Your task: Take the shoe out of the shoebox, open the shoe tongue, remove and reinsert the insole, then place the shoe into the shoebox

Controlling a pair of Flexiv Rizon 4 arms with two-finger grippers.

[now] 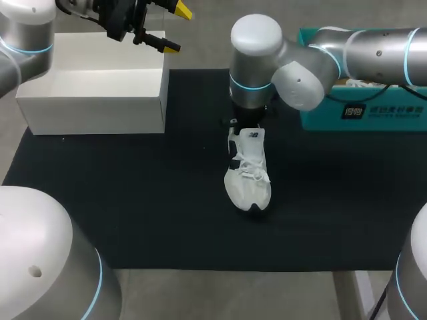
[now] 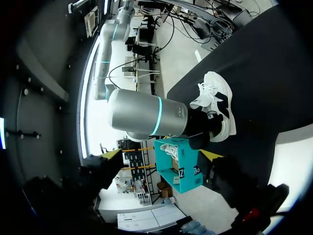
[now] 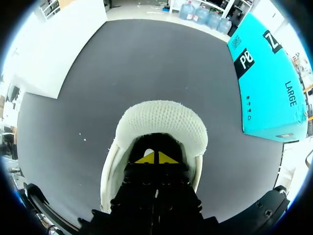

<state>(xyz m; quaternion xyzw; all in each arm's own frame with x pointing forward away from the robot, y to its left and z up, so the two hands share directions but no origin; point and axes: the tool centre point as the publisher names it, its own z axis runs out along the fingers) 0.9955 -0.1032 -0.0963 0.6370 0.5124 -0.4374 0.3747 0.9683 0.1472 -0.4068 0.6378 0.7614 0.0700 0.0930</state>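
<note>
The white shoe (image 1: 248, 175) stands on the dark counter (image 1: 133, 200), its opening around the right end effector (image 3: 155, 157) (tips pressed together, closed). The left end effector (image 1: 175, 28), well apart, gapes open.

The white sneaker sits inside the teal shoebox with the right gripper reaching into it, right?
Not quite: the head view shows the white sneaker on the black mat, outside the teal shoebox. The right gripper does reach into the sneaker.

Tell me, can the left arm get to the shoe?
Probably, at the toe: bare mat lies between the left gripper and the shoe, but the right gripper sits in its heel opening.
</note>
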